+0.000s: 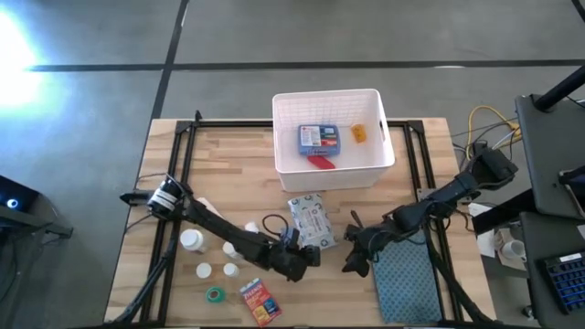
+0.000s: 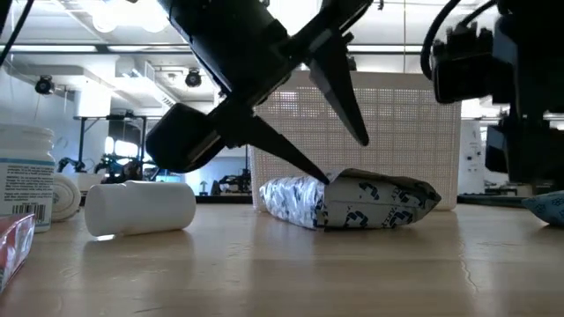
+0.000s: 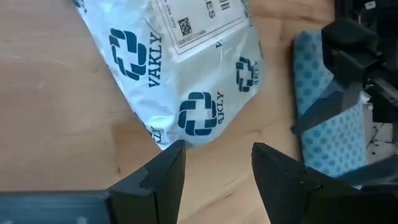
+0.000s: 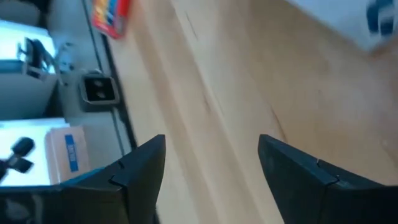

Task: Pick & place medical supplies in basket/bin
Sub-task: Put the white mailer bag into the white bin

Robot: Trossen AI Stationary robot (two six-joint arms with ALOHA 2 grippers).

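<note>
A white-blue wipes packet [image 1: 311, 222] lies flat on the wooden table in front of the white basket [image 1: 331, 175]. The basket holds a blue box [image 1: 320, 138], a red tube [image 1: 321, 163] and a small orange item [image 1: 359, 133]. My left gripper [image 3: 214, 155] is open and slants down at the packet's near end [image 3: 163, 142], its fingers one above the other in the low view. My right gripper [image 4: 211, 155] is open over bare wood, to the packet's right, by the teal mat [image 1: 407, 279]. My left gripper has its lower fingertip [image 2: 324, 180] right at the packet's near end [image 2: 339, 187], coming in on a slant from the near left. I cannot tell whether it touches. The packet lies flat on the table.
At the near left lie white bottles [image 1: 192, 239] and jars [image 1: 204, 270], a green tape roll [image 1: 215, 294] and an orange-red box [image 1: 259, 302]. One white bottle [image 2: 141, 207] lies on its side. Black frame rails [image 1: 178, 164] run along both table sides.
</note>
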